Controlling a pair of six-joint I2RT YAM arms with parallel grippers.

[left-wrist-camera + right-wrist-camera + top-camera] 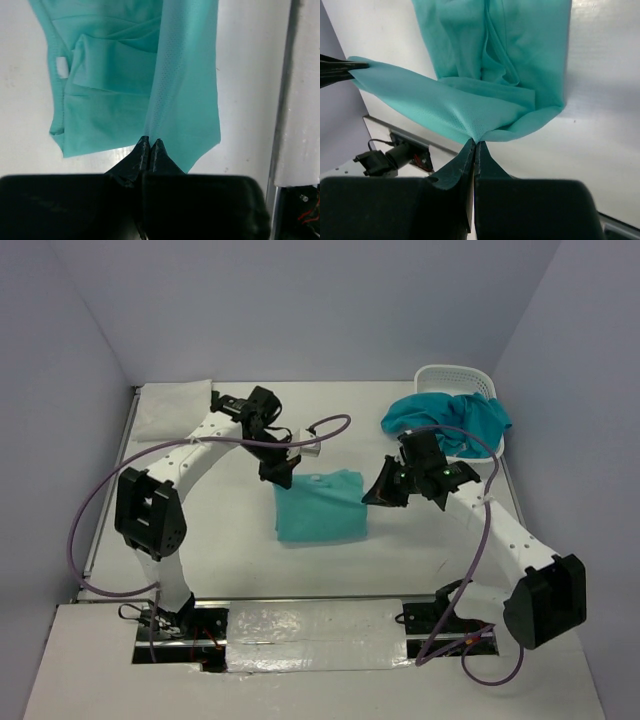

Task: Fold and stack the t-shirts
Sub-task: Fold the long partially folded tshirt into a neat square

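A pale mint t-shirt (320,508) lies partly folded on the white table, mid-field. My left gripper (281,478) is shut on its left edge; in the left wrist view the closed tips (150,140) pinch a lifted mesh fold of the mint t-shirt (180,100). My right gripper (372,497) is shut on the right edge; the right wrist view has its tips (474,142) pinching the mint t-shirt (470,110), with the cloth stretched taut to the left fingers (335,67). A teal t-shirt (448,418) hangs out of the basket.
A white lattice laundry basket (455,375) stands at the back right, close behind my right arm. A folded white cloth (172,408) lies at the back left corner. The table's metal edge rail (285,100) runs near the left gripper.
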